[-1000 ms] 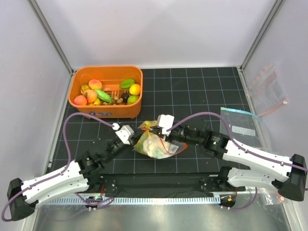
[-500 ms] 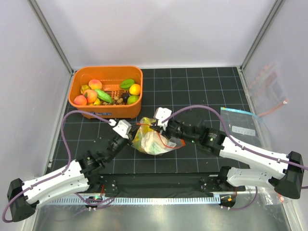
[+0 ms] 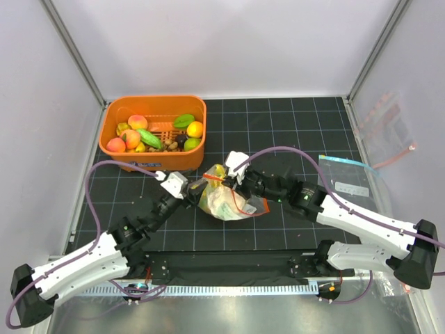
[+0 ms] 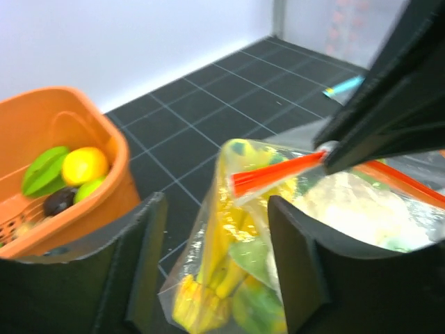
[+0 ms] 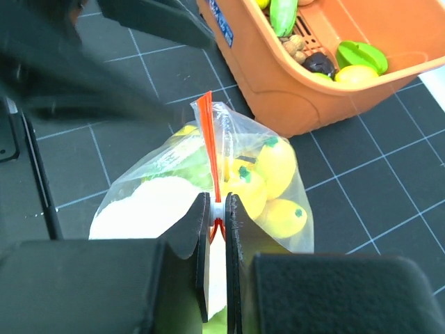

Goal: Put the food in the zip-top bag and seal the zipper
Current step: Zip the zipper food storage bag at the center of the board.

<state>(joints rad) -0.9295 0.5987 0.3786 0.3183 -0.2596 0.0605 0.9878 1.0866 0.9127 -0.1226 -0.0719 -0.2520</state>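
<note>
Working the bag's zipper
Over the last second the right gripper [image 5: 217, 209], pinched tight on the zipper [image 5: 206, 136], has held the bag nearly in place, food [image 5: 268, 170] inside. The left gripper [image 4: 215, 233] has backed off, spread wide and holding nothing, so the sealing looks underway, not finished.

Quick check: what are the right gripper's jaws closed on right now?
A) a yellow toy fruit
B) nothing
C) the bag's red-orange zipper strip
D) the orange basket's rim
C: the right wrist view shows the right gripper pinching the zipper between its jaws.
</note>
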